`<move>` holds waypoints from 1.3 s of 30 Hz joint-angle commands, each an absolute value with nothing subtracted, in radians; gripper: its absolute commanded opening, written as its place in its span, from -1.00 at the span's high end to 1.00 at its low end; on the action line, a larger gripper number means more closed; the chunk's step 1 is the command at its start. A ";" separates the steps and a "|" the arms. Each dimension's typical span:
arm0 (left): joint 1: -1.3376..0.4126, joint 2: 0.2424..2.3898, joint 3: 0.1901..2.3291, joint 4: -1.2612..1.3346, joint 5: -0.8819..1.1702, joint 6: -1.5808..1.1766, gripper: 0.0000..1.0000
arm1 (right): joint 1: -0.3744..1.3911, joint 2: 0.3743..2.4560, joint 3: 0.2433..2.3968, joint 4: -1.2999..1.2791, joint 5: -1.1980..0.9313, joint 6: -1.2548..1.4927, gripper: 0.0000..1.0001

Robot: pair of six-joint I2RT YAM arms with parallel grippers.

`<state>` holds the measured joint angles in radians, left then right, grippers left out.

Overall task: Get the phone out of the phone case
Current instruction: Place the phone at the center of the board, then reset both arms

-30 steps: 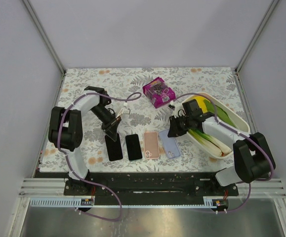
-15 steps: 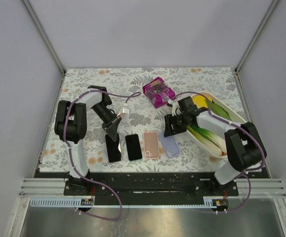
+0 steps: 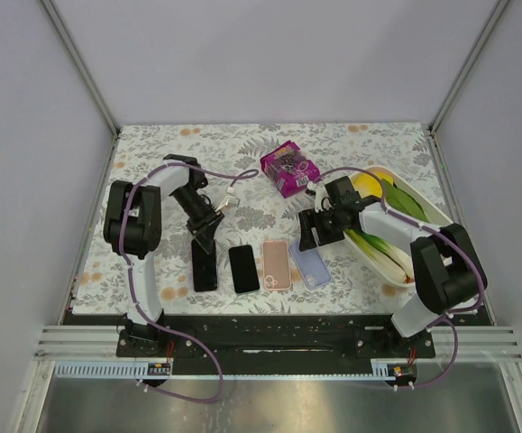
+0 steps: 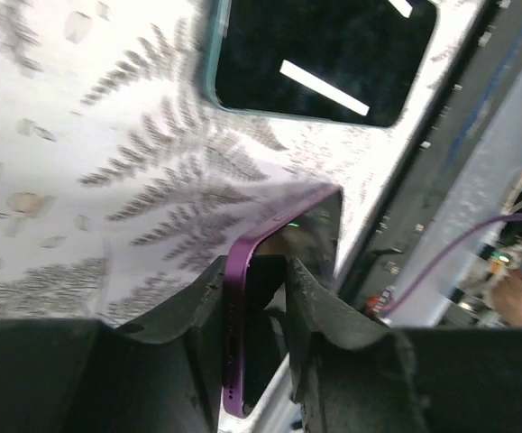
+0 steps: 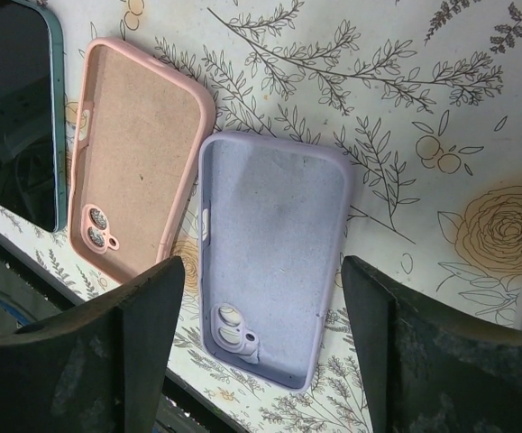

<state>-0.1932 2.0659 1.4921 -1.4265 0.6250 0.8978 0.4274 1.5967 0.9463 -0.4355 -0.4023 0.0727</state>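
A purple-edged phone (image 4: 233, 316) with a black screen has its end between the fingers of my left gripper (image 4: 256, 268). It leans on the left finger, and a thin gap shows at the right finger. From above, that phone (image 3: 205, 264) lies at the left of the row, below the left gripper (image 3: 205, 233). An empty lilac phone case (image 5: 274, 244) lies inside-up on the table, apart from the phone. My right gripper (image 5: 262, 263) hovers wide open over it and holds nothing. From above, the right gripper (image 3: 309, 236) is at the far end of the lilac case (image 3: 310, 266).
A teal-edged phone (image 3: 243, 268) and an empty pink case (image 3: 277, 263) lie between the two. A purple snack packet (image 3: 289, 168) sits farther back. A white tray (image 3: 427, 207) of vegetables stands on the right. The black front rail runs just below the row.
The right gripper has shifted a little and is wide open over the lilac case. The left gripper's jaws have parted slightly around the purple phone, and the left arm has shifted a little.
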 commanded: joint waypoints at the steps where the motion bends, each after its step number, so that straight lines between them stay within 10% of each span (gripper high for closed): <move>1: -0.195 2.049 1.491 -1.210 0.505 0.937 0.35 | 0.423 1.552 0.971 -0.437 -0.397 0.052 -0.59; 18: -0.198 2.000 1.428 -1.144 0.518 0.925 0.17 | 0.423 1.525 0.965 -0.439 -0.403 0.045 -0.59; 39: -0.003 1.356 1.097 -0.471 0.560 0.438 -0.98 | 0.426 1.195 0.999 -0.370 -0.195 -0.116 -0.99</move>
<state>-0.0662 1.4567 1.1641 -0.7277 0.5560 0.6193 0.4271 1.2762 0.9573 -0.4320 -0.3164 -0.0601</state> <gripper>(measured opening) 0.978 0.992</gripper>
